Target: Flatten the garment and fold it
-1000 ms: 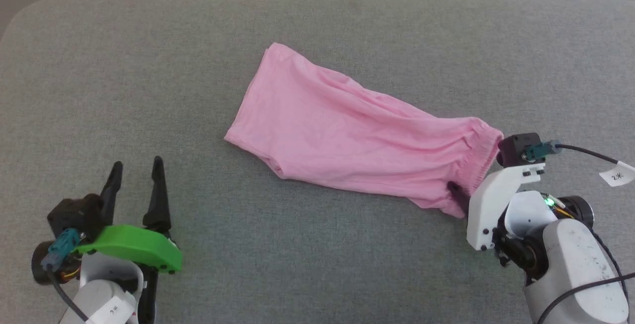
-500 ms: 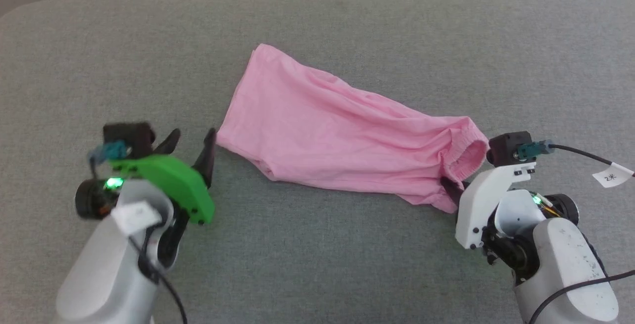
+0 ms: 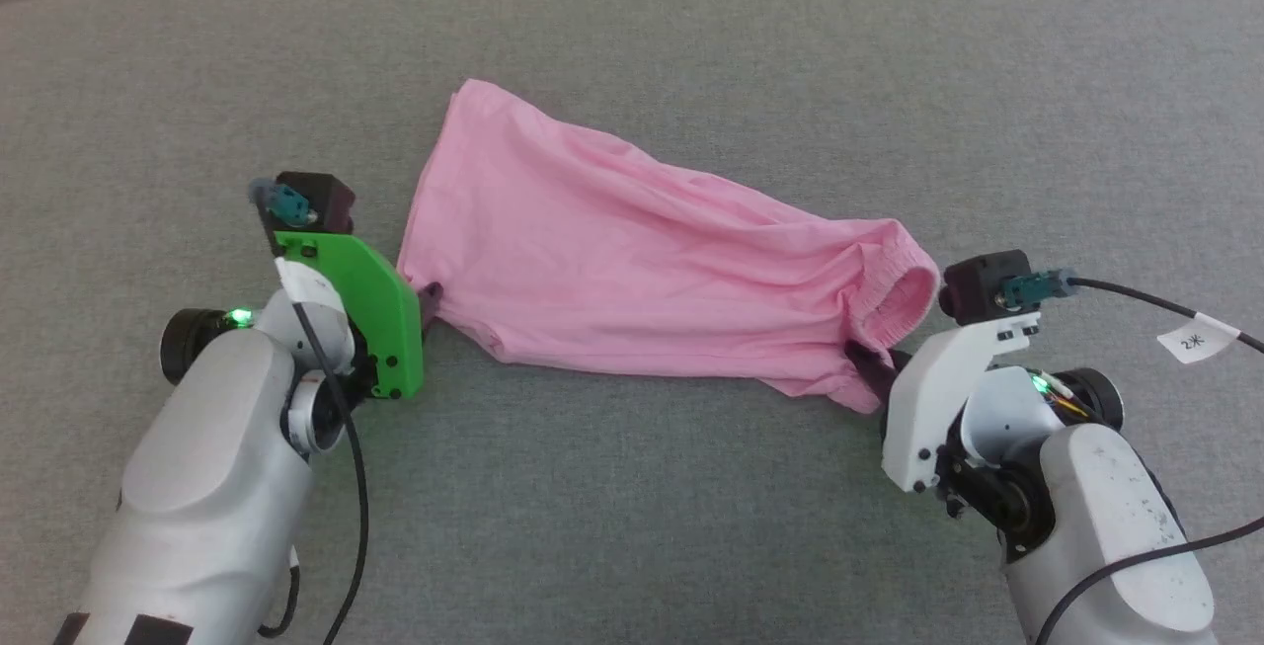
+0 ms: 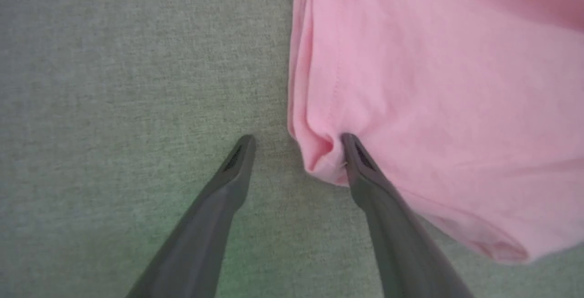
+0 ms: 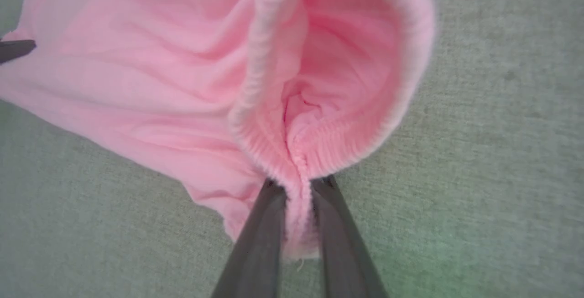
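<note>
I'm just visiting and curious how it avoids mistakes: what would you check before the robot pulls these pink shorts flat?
1. The right pincer shut on the waistband: ok.
2. The left pincer open, with the leg corner between its fingers: ok.
3. The left pincer closed on that corner: not ok, not yet.
4. Both fabric layers caught on the left: cannot tell.
5. The shorts lying flat: not ok, wrinkled, waist gaping.

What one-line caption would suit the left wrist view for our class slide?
Open left gripper straddling the hem corner of the pink garment on the grey surface.
</note>
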